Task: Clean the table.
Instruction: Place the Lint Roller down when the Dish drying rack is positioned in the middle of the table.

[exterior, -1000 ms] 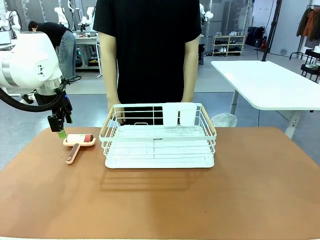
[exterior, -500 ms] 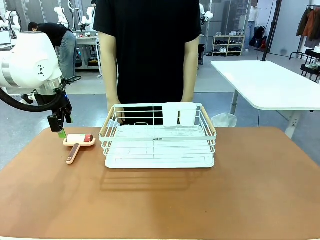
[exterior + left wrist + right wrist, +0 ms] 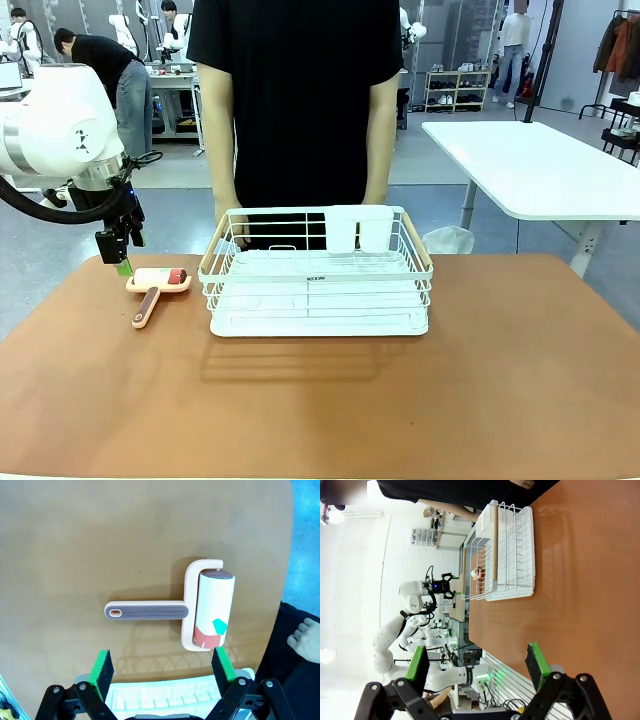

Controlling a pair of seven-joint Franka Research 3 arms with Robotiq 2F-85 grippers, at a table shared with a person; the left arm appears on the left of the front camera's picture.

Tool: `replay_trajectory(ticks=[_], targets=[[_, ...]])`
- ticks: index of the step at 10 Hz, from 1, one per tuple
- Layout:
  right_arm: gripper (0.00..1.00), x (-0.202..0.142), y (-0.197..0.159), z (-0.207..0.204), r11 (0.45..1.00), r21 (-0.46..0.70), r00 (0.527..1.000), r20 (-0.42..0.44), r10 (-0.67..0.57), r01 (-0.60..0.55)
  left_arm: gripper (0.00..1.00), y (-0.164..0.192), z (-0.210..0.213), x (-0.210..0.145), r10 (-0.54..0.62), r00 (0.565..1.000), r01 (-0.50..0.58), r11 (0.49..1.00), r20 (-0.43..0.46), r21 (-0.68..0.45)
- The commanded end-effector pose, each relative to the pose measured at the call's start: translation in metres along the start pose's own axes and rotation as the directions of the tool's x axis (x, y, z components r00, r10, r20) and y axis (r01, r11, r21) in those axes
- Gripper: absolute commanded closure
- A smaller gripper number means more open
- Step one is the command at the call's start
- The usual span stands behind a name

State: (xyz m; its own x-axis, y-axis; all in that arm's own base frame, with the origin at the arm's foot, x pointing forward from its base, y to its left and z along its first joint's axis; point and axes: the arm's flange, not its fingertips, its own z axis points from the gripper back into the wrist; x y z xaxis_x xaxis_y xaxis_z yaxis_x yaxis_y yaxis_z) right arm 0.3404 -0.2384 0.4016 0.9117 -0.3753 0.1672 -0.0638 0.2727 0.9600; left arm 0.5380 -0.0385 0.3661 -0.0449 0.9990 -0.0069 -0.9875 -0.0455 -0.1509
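Nothing moved; fingers (image 3: 162,666) spread over roller (image 3: 200,605)

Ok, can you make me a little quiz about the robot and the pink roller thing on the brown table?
1. True or false: the left gripper is clamped on the pale pink lint roller with the grey ribbed handle.
2. Multiple choice: the white wire dish rack sits A) on the reddish-brown table, B) on the floor, C) in the person's hands.
3. Fill in: the roller lies on the dish rack's ____ side, going by the robot's own sides.

Key: 1 false, it hangs open above the roller; 2 A; 3 left.
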Motion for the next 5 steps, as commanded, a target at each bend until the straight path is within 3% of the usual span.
replay_trajectory(ticks=[1,5], targets=[[0.0,-0.0026,0.0021,-0.0013,1.0,0.014,1.0,0.008,0.01,-0.01,0.0,0.0011,-0.0008,0.0005,0.003,1.0,-0.003,1.0,0.001,0.002],[0.0,-0.0026,0.0021,-0.0013,1.0,0.014,1.0,0.008,0.01,-0.01,0.0,0.0011,-0.0008,0.0005,0.003,1.0,-0.003,1.0,0.001,0.002]])
